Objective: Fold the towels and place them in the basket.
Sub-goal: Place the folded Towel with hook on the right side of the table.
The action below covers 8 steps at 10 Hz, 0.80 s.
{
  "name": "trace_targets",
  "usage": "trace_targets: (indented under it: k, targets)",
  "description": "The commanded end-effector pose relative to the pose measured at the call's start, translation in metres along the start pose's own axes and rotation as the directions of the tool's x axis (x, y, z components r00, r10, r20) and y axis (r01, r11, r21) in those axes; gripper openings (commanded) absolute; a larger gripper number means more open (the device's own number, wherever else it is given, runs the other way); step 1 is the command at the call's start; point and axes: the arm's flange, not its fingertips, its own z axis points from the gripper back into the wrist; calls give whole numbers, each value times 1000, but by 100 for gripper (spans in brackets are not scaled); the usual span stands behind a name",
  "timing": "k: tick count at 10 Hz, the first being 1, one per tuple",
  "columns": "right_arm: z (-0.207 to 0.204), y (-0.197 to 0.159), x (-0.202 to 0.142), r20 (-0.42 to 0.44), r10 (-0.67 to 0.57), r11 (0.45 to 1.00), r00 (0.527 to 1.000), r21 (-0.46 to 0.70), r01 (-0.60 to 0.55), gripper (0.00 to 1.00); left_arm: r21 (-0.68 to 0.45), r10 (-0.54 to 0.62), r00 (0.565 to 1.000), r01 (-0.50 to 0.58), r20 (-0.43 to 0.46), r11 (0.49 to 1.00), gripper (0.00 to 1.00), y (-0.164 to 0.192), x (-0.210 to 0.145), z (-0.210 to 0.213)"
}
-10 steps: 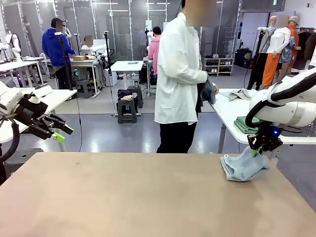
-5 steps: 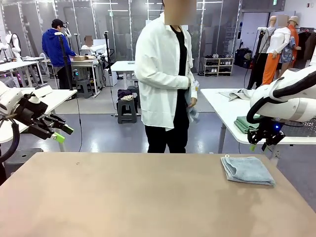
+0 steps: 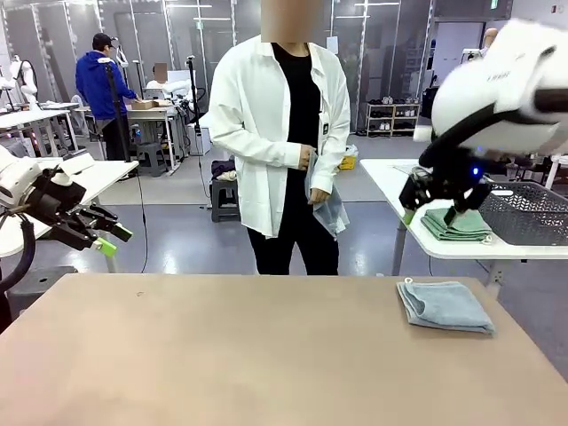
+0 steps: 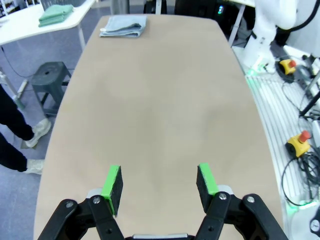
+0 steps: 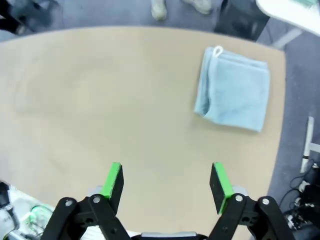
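A folded light blue towel [image 3: 444,306] lies flat on the tan table [image 3: 248,355] at its right side, loop tag toward the far edge. My right gripper [image 3: 432,211] hangs open well above and in front of it, empty. In the right wrist view the towel [image 5: 232,90] lies far below and beyond my open right gripper [image 5: 167,181]. My left gripper [image 3: 113,240] stands open off the table's left edge; its wrist view has the towel [image 4: 123,26] at the far end, beyond the open gripper [image 4: 159,181]. The dark grey basket [image 3: 532,217] sits on a white side table at the right.
A person in a white shirt stands at the far edge, holding another light blue cloth [image 3: 327,206] in both hands. A folded dark green cloth [image 3: 457,224] lies beside the basket on the white side table [image 3: 399,182]. Cables and a stop button [image 4: 300,137] lie on the white stand beside the table.
My right gripper opened off the towel and rose up and back; the towel settled flat and folded. The person turned to face the table with a cloth. The left arm stayed still.
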Motion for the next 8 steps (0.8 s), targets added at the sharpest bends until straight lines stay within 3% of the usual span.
trace_targets:
  k: [1,4,8]
  targets:
    - [58,15,-33,31,38,999,999,-13,-38,87,4,4,1000,-3,-16,1000,75,-1,2,1]
    - [129,17,-77,54,97,995,994,34,-99,87,4,4,1000,-3,-16,1000,75,-1,2,1]
    - [152,21,-90,77,94,995,993,9,-95,87,4,4,1000,-3,-16,1000,75,-1,2,1]
